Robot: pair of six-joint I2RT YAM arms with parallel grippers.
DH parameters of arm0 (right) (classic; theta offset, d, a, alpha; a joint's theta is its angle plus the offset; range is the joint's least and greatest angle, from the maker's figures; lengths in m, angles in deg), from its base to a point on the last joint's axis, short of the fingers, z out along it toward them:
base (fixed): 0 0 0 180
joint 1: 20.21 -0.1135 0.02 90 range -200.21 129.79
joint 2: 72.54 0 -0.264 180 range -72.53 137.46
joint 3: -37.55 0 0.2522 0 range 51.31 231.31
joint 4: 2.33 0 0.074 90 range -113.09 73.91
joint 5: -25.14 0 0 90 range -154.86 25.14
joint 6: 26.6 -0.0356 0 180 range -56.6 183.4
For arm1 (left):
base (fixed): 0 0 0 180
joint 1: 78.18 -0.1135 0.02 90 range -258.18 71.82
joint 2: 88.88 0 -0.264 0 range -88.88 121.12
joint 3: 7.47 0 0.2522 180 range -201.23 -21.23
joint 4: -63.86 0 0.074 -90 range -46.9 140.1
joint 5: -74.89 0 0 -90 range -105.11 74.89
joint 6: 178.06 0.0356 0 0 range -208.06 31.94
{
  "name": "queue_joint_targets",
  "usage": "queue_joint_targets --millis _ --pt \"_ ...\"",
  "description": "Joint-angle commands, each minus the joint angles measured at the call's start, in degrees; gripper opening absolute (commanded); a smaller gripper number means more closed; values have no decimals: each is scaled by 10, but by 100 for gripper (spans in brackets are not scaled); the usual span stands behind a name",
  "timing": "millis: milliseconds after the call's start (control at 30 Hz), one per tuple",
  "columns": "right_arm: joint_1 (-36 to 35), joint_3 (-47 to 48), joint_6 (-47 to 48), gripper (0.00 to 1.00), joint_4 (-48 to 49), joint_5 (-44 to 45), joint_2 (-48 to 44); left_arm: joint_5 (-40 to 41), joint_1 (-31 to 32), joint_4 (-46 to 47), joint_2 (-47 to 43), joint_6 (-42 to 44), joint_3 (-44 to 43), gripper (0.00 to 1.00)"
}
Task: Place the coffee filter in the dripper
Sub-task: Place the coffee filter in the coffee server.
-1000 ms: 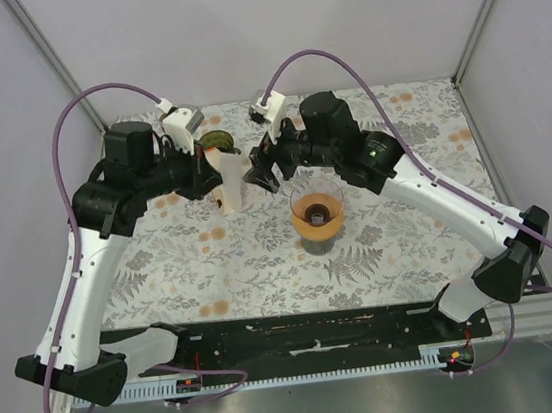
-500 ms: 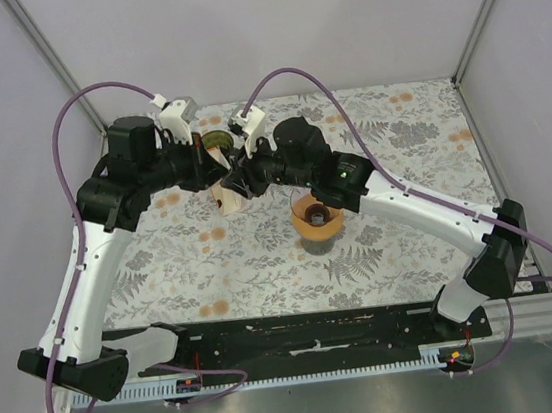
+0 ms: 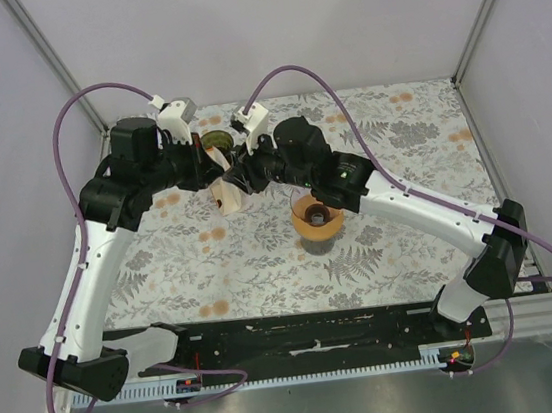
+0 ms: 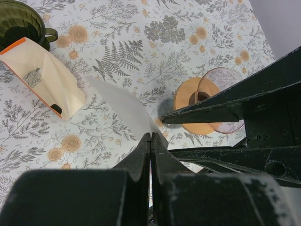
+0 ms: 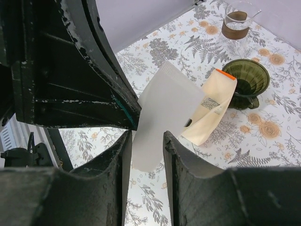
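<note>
Right wrist view, and the handover is right in the frame: the coffee filter (image 5: 164,103), a flat white sheet of paper, hangs in mid-air above the table, pinched at one edge by the left gripper (image 5: 135,123), whose jaws are pressed tight together on it. The right gripper (image 5: 146,136) sits just below with its jaws part-way apart, the filter's lower edge showing in the gap, and no bite on the paper can be seen. It looks like a two-handed job: one arm steadies the flimsy paper so the other can get a cleaner hold or spread it into a cone. The target waits close by. The green glass dripper (image 5: 251,80) stands upright and unfilled at the far side, just beside the cream filter packet (image 5: 211,108) with its orange edge, which leans against the dripper's base. A glass carafe (image 5: 237,21) with a brown band stands apart from them. So the filter is well short of home, aloft and not over the dripper. Underneath it all, the tablecloth (image 3: 262,259) carries a busy print of grey ferns and orange flowers. Plain pale walls (image 3: 284,24) close the cell on three sides, with metal frame posts (image 3: 49,53) running up the corners.
</note>
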Motion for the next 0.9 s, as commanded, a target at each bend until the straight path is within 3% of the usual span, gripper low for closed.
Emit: queue_joint_targets --millis 0,333,733,800,867 --pt "3 15 6 38 22 18 -15 4 0 10 -13 8 -2 2" --pt "3 33 11 33 13 70 14 -6 0 9 -11 8 -3 2" --pt "3 34 -21 37 51 -19 44 -1 0 11 -5 11 -10 2" --pt "5 28 -32 33 67 -46 48 2 0 10 -4 13 -9 2" --pt "10 19 -43 22 83 -62 47 6 1 11 -5 17 -8 2"
